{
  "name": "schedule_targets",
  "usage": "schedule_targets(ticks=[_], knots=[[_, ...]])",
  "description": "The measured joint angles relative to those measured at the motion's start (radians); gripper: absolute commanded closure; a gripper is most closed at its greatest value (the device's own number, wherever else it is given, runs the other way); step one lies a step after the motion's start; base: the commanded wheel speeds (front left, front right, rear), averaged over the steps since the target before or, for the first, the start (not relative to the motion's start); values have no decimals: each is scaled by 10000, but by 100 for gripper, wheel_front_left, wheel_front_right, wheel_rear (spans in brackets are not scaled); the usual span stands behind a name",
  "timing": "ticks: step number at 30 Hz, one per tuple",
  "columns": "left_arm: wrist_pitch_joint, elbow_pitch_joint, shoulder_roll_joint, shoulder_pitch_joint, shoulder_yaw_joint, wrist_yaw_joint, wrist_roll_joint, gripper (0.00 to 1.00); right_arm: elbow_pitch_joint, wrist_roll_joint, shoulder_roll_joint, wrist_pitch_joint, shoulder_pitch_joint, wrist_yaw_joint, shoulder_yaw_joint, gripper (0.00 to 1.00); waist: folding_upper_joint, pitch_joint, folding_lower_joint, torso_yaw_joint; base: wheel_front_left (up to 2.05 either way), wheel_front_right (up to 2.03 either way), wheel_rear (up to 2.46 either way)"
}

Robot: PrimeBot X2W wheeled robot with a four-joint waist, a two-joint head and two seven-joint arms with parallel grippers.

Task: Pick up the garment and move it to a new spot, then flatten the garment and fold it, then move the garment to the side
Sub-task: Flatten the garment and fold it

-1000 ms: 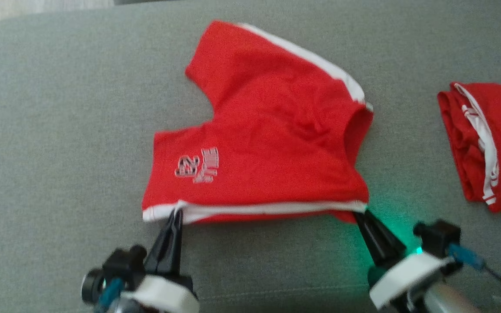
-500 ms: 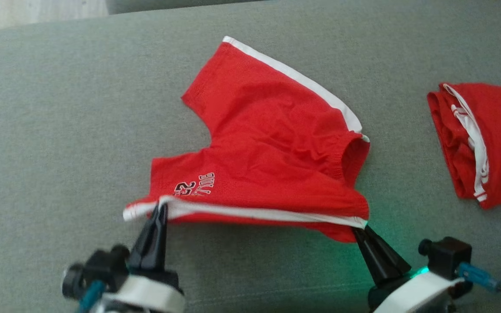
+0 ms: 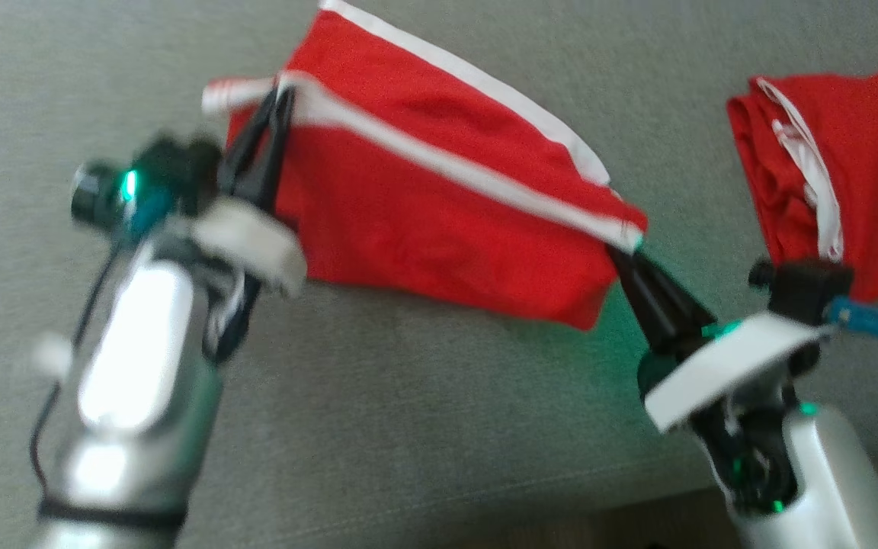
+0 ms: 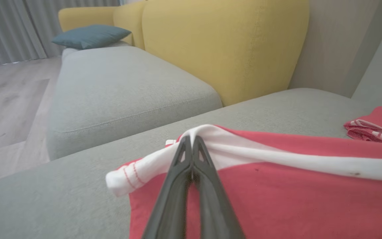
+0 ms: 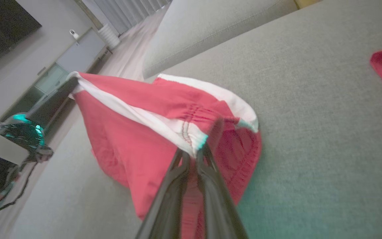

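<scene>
The garment is a pair of red shorts [image 3: 416, 206] with white side stripes, lifted by one striped edge above the grey sofa seat [image 3: 424, 427]. My left gripper [image 3: 280, 95] is shut on the white stripe near the leg hem, seen up close in the left wrist view [image 4: 191, 141]. At the waistband corner, my right gripper [image 3: 622, 252] is shut on the same stripe [image 5: 196, 149]. The near half of the shorts [image 5: 134, 139] is raised and swung over the far half, which still rests on the cushion.
A second red garment with white trim [image 3: 828, 175] lies bunched at the right of the seat. Behind stand a yellow sofa back [image 4: 224, 43], another grey cushion [image 4: 124, 86] and a teal pillow [image 4: 90, 35]. The seat's front edge [image 3: 637, 488] runs along the bottom.
Both grippers have carried the striped edge up and away from me, turning the near half over the far half. The printed logo is now hidden. The head camera has shifted.
</scene>
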Motion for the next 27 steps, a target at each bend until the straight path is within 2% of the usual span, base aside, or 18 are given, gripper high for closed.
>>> schedule_targets(ticks=[5,9,10,18,19,20,21,22,27], knots=[[142,2173,-2,-2281,-385,-226,105,100,809,871,180,25,-1363,-2,-19,100,0,592,0,-509,0,0,0],[-198,3962,-17,-3612,-441,-222,339,100,1507,1333,242,-173,-2344,-2,230,100,0,1036,0,-941,0,0,0],[-426,4775,-59,-4129,-443,-180,393,100,1894,1501,280,-355,-2742,-2,403,100,0,1243,0,-1157,0,0,0],[-1009,7265,-244,-5655,-456,38,541,100,3141,2111,343,-1137,-3814,-2,1187,100,0,1790,0,-1832,0,0,0],[-1037,7524,-255,-5773,-458,35,541,100,3260,2151,341,-1225,-3921,-2,1319,95,0,1825,0,-1889,0,0,0],[-1049,7735,-284,-5859,-451,31,512,100,3319,2174,341,-1350,-3982,-2,1423,56,0,1858,0,-1929,0,0,0],[-1051,7935,-318,-5933,-414,31,416,61,3373,2174,343,-1476,-4021,-2,1521,0,0,1888,0,-1956,0,0,0],[-1080,8119,-349,-5986,-389,31,318,0,3444,2132,328,-1611,-4059,-2,1628,0,0,1913,0,-1964,0,0,0],[-1137,8447,-571,-6079,-337,54,35,0,3509,742,-431,-2907,-4042,-4,1887,0,0,1832,1,-1746,0,0,0]])
